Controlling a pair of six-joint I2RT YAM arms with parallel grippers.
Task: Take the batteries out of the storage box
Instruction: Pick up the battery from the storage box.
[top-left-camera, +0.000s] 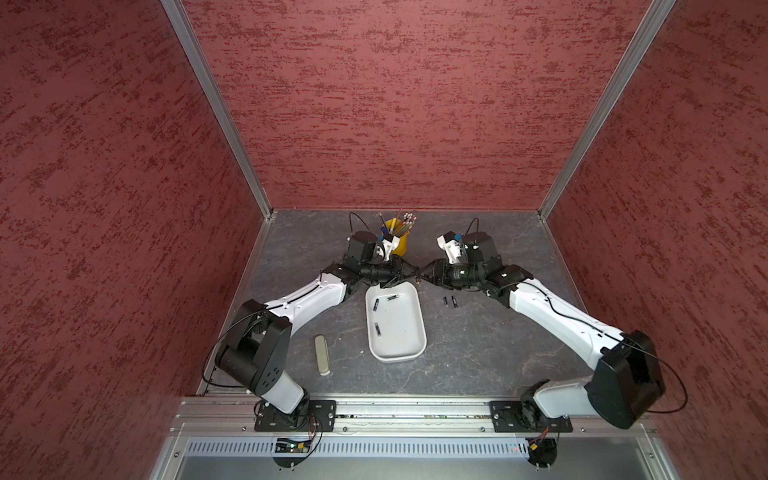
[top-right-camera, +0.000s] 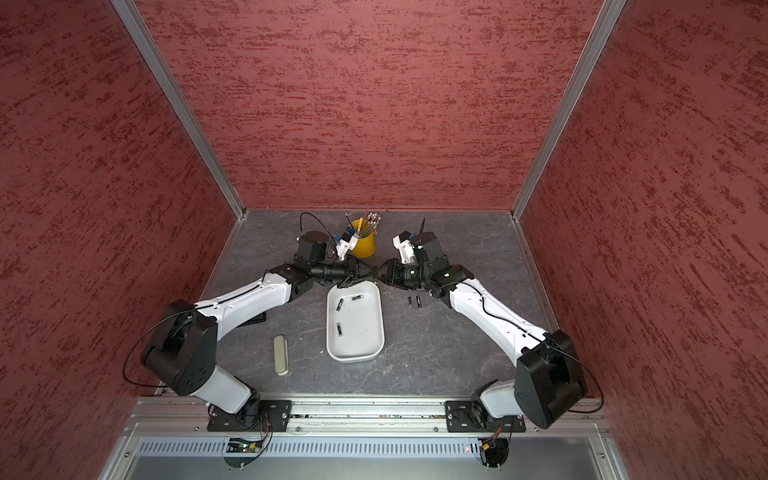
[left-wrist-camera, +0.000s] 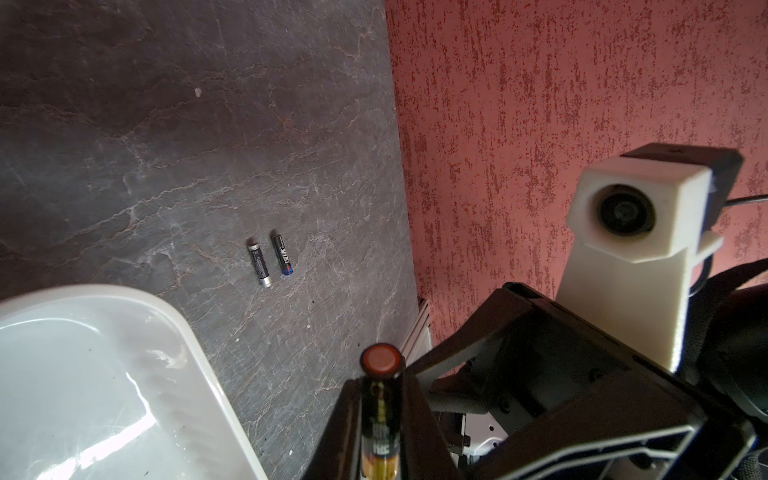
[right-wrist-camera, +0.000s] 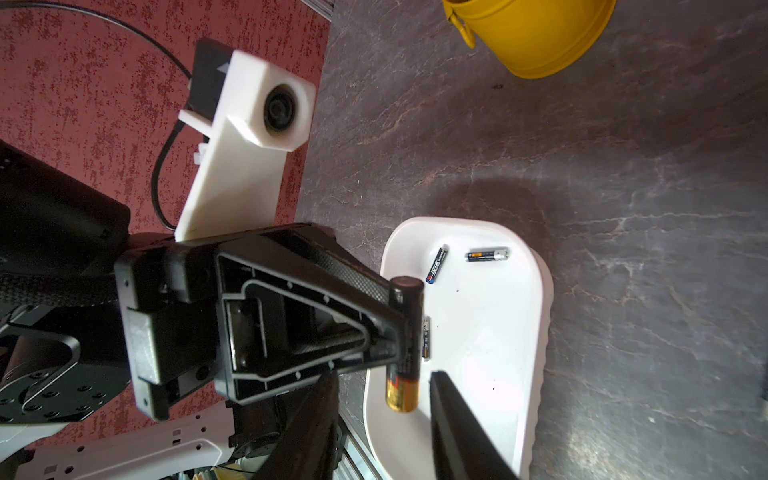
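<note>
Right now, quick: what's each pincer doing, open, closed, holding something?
Left pincer: closed on a gold-ended battery.
Right pincer: open around that battery's gold end, not gripping it.

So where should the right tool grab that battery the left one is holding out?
Probably by its bare gold end: the battery sticks out there beyond the left tool, whose fingers pinch the black middle. Come head-on from the side opposite that tool, closing across the round barrel.

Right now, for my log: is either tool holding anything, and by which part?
The left tool clamps a battery by its black body, gold end free. The right tool stands open around that end, holding nothing.
</note>
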